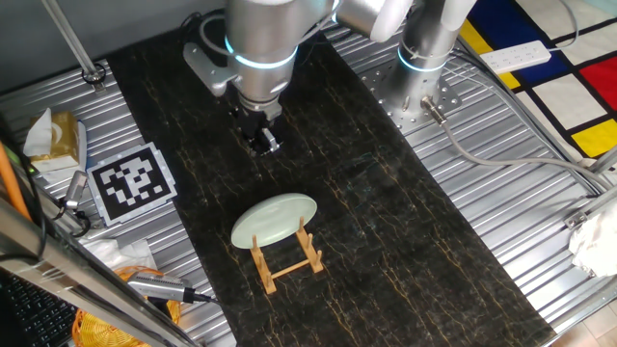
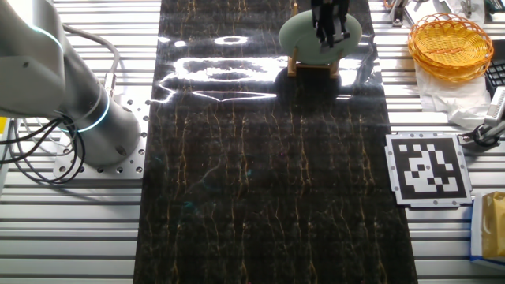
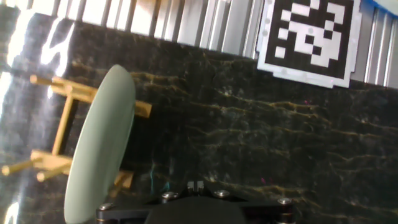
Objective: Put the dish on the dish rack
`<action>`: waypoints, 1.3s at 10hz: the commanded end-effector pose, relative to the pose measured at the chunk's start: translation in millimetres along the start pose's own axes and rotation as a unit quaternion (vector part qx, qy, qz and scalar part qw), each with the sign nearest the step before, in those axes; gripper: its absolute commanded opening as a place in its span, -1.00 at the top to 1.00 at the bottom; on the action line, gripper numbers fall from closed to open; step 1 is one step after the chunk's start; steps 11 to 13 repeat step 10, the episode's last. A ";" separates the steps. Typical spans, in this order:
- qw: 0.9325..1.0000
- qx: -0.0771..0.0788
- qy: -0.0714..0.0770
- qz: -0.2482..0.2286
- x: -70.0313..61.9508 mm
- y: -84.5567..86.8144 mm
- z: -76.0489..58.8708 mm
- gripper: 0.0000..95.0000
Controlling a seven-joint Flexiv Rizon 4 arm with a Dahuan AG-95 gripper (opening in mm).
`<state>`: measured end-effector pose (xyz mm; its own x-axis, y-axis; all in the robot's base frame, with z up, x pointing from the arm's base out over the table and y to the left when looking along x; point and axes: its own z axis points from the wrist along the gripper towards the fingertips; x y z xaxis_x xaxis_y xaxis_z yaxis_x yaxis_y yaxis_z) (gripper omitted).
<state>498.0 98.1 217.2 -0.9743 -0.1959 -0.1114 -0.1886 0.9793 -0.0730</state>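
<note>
Standing on edge in the small light-brown wooden dish rack (image 1: 287, 255), the round pale mint-green dish (image 1: 275, 219) leans against the rack's short upright pegs, tilted rather than fully vertical. The rack sits on the dark marble-patterned surface (image 1: 386, 222), its two parallel rails and cross bars showing beside the dish in the hand view (image 3: 59, 134). The black two-finger gripper (image 1: 262, 141) hangs above the surface, apart from the dish and holding nothing; its fingers sit close together, but whether they are fully closed I cannot tell. A black-and-white square marker tile (image 1: 132, 181) lies on the ribbed metal beside the dark surface. A yellow woven wire basket (image 2: 450, 46) rests on the metal further off, well apart from the rack.
</note>
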 end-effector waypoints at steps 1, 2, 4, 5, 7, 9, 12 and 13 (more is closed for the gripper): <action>1.000 -0.006 0.010 -0.024 1.3 0.7 -1.0 1.00; 1.000 -0.013 0.009 -0.023 1.3 0.7 -1.0 1.00; 1.000 -0.021 0.013 -0.016 1.2 0.7 -1.0 1.00; 1.000 -0.022 0.015 -0.017 1.2 0.7 -1.0 1.00; 0.999 -0.022 0.016 -0.019 1.3 0.7 -1.0 1.00; 0.999 -0.024 0.016 -0.021 1.2 0.8 -0.9 1.00; 0.999 -0.024 0.017 -0.023 1.3 0.8 -0.9 1.00; 0.999 -0.024 0.017 -0.023 1.3 0.8 -0.9 1.00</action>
